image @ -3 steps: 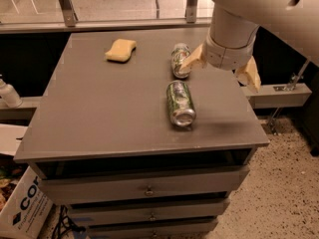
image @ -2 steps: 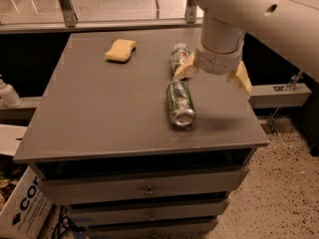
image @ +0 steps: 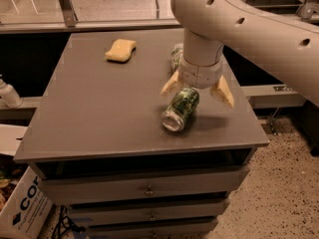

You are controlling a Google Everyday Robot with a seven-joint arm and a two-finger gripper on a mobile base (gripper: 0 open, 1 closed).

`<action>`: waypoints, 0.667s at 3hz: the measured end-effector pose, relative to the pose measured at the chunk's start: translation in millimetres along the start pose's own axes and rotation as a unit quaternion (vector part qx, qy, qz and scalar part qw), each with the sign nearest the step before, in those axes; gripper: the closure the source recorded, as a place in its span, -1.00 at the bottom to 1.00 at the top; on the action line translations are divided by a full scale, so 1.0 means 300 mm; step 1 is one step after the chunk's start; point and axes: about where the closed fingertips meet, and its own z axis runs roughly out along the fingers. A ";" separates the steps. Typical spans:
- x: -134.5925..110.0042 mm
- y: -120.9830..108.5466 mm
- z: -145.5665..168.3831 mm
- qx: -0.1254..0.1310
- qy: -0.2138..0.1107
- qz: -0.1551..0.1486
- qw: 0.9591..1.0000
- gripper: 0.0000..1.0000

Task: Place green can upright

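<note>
The green can [image: 181,108] lies on its side on the grey table top [image: 99,108], right of the middle, with its silver end facing the front left. My gripper [image: 196,89] hangs straight over the can's far end. It is open, with one tan finger [image: 170,86] on the left of the can and the other on the right. The fingers straddle the can and I cannot tell whether they touch it. A smaller pale can [image: 176,54] lies behind, mostly hidden by my arm.
A yellow sponge [image: 120,50] lies at the back left of the table top. Drawers [image: 148,188] sit under the top. A white bottle [image: 8,94] and a cardboard box [image: 24,209] stand to the left, beside the table.
My gripper has moved left and toward the front, from beside the pale can to over the green can. The green can has turned to a diagonal.
</note>
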 end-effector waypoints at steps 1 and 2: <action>-0.063 -0.053 0.052 -0.004 -0.031 -0.027 0.999 -1.00; -0.100 -0.077 0.082 -0.006 -0.035 -0.044 0.998 -0.66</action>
